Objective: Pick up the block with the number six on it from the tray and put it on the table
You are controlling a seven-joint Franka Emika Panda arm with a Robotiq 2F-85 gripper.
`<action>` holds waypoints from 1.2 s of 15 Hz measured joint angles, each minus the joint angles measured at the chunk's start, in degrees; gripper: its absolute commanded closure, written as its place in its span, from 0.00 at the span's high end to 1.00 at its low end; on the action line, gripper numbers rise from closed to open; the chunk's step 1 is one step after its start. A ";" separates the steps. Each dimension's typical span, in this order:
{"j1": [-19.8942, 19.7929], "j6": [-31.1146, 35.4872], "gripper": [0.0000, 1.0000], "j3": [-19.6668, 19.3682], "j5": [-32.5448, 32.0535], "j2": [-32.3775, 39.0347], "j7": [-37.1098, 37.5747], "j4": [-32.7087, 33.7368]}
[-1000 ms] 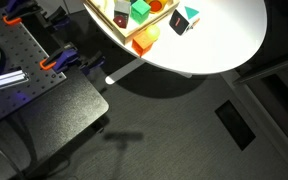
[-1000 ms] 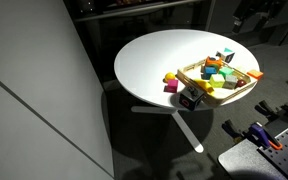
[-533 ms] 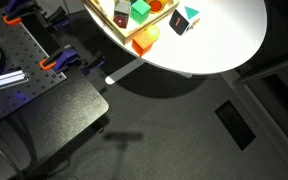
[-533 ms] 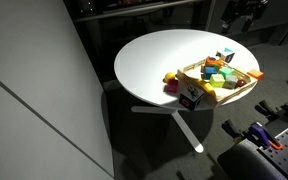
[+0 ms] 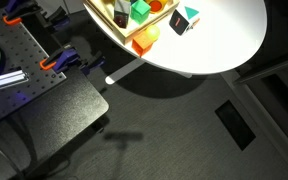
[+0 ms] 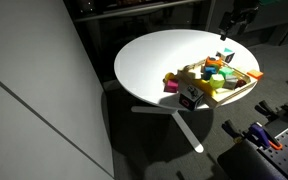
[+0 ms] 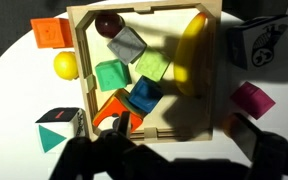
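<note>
In the wrist view the tan wooden tray lies on the white table and holds several blocks. A red-orange block lies at the tray's near left corner, partly behind my left finger; its number is not legible. My gripper is open and empty, hanging above the tray's near edge, with its fingers showing as dark shapes. In an exterior view the gripper hangs over the far side of the tray on the round table.
In the tray are green, blue and grey blocks and a yellow curved piece. Outside it lie an orange block, a yellow ball, a teal, black and white cube, a black-and-white cube and a magenta block.
In an exterior view the arm has moved left and down from the top right corner until it is over the tray. The blocks have not moved.
</note>
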 measured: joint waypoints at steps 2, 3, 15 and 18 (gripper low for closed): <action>-0.02 1.68 1.00 -0.48 -1.37 1.07 -2.16 0.00; -0.02 2.34 1.00 -0.68 -1.45 1.46 -3.05 0.00; -0.02 2.87 1.00 -1.03 -1.45 2.17 -4.21 -0.09; -0.05 3.10 1.00 -1.18 -1.45 2.96 -4.20 -0.02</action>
